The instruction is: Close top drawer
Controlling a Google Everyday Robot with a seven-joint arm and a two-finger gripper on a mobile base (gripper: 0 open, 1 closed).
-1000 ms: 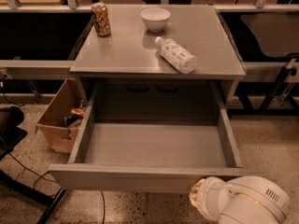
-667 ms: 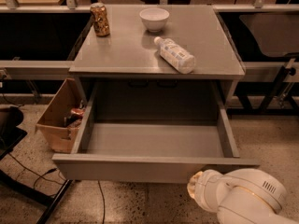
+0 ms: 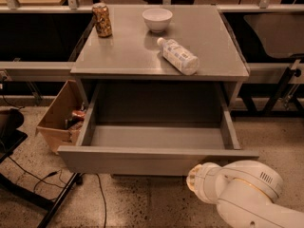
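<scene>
The top drawer is a wide, deep grey metal box with a plain flat front, pulled well out from under the grey table top. It is empty inside. My white arm comes in from the bottom right. Its end, with the gripper, sits against the lower right part of the drawer's front panel.
On the table top stand a can, a white bowl and a plastic bottle lying on its side. A cardboard box with items sits on the floor at the left. Black cables and a stand leg lie bottom left.
The drawer front has moved back toward the cabinet, so the drawer is less far out. My arm has followed it forward and up.
</scene>
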